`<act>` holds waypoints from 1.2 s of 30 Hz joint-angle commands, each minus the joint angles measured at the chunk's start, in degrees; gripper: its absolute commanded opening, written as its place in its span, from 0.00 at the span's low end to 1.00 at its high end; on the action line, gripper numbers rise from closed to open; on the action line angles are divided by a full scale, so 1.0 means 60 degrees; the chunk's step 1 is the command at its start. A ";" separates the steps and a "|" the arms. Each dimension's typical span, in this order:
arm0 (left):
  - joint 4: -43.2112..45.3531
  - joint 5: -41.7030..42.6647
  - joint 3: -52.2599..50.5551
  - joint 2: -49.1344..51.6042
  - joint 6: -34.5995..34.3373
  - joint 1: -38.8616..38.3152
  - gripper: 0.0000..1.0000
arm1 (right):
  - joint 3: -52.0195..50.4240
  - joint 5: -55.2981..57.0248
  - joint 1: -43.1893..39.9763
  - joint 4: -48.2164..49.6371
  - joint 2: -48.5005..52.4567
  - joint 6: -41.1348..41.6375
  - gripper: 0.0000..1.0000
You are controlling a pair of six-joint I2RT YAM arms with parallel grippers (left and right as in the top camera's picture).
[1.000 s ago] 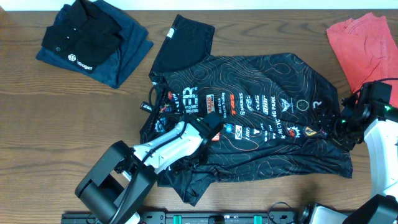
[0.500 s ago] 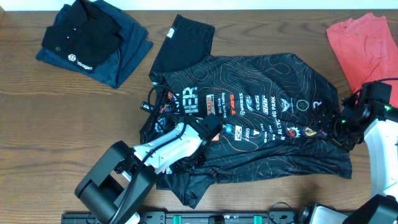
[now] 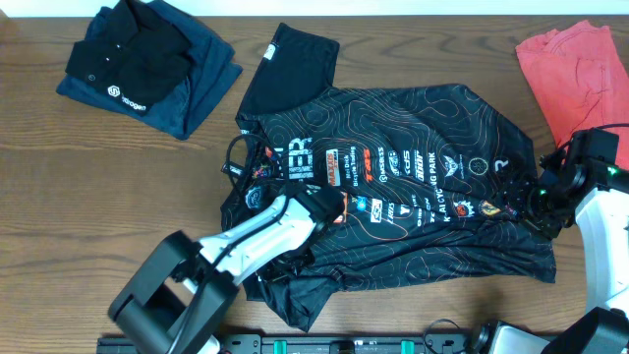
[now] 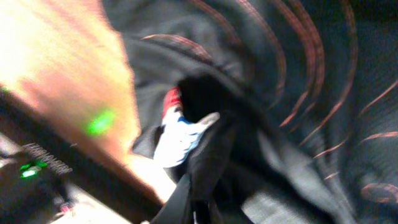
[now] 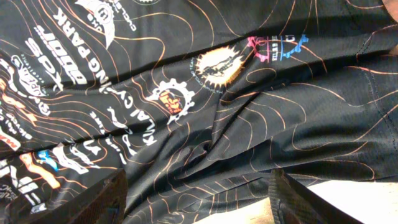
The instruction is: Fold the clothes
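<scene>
Left gripper [image 3: 332, 203]: clenched on the plain fabric at the jersey's [image 3: 423, 187] near-left corner; its wrist view is blurred, with dark fabric bunched at the fingertips.
Right gripper [image 5: 199, 208]: fingers spread wide, holding nothing, over the jersey's right edge.
Jersey: black with orange contour lines and sponsor logos, lying rumpled across the middle of the table [image 3: 98, 197], one sleeve pointing to the far edge.
Table: brown wood grain, matte.
Black polo [image 3: 128, 59]: white logo, lying on a dark blue garment [image 3: 201, 84] at the far-left corner, apart from the jersey.
Coral garment [image 3: 575, 74]: far-right corner.
Room: only a pale strip past the far edge shows.
</scene>
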 commanded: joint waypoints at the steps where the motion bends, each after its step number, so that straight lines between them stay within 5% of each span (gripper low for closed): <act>1: -0.0499 -0.0390 -0.0033 -0.0637 -0.0080 -0.0011 0.08 | -0.0047 0.0029 0.0175 -0.0029 0.0025 -0.0076 0.70; 14: -0.1111 -0.0466 -0.0036 -0.2157 -0.0069 -0.0015 0.08 | -0.0047 0.2747 -0.0364 -0.0754 0.0025 0.3100 0.65; 29: -0.1064 -0.0572 -0.0036 -0.2157 -0.0036 -0.0015 0.09 | -0.1851 0.2718 -0.4098 0.0295 0.0018 0.2845 0.66; 36: -0.0991 -0.0576 -0.0036 -0.2157 -0.0036 -0.0015 0.09 | -0.2036 0.2444 -0.4426 0.0674 0.0018 0.2484 0.67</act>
